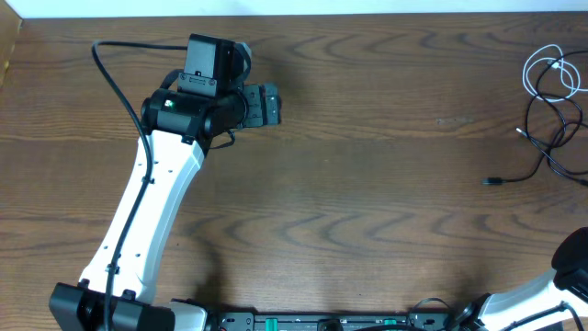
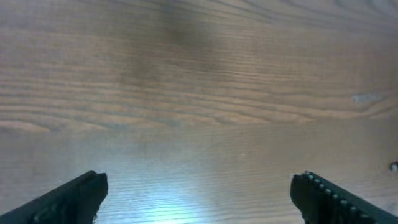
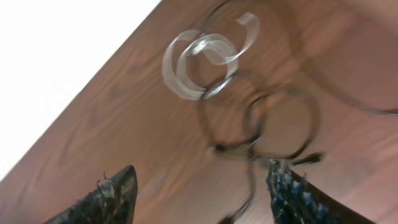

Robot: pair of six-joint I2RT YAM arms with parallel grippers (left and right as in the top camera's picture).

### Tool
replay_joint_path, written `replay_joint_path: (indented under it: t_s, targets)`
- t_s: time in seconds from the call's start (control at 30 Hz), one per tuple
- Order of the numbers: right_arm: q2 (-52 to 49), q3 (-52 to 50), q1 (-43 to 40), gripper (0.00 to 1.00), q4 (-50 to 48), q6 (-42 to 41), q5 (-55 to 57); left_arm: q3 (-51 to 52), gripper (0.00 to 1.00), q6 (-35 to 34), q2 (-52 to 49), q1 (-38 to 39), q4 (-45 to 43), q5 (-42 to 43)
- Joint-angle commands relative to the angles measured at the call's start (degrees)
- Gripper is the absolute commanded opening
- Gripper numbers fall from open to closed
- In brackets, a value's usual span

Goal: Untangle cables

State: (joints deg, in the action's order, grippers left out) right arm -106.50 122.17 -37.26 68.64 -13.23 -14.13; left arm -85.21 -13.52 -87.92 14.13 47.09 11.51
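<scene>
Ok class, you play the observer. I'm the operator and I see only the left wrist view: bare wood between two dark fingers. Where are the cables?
Observer: In the overhead view, the white cable and the black cable lie bunched together at the right edge of the table.
Operator: Are they separated?
Observer: No. In the right wrist view, the white coil overlaps one of the black loops.
Operator: Is anything above them?
Observer: The right end effector moves well above them, jaws apart, apparently gripping nothing.
</scene>
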Motion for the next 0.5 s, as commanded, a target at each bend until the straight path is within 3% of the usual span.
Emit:
replay_joint_path:
  t_s: [0.0, 0.47]
  targets:
    - [3.37, 0.72, 3.45, 0.66, 3.08, 7.56, -13.99, -0.13, 0.99, 0.31, 1.09, -0.09, 0.04, -0.17]
    - [14.12, 0.72, 25.44, 0.71, 11.39, 13.75, -8.68, -0.13, 0.99, 0.33, 1.09, -0.09, 0.11, -3.17]
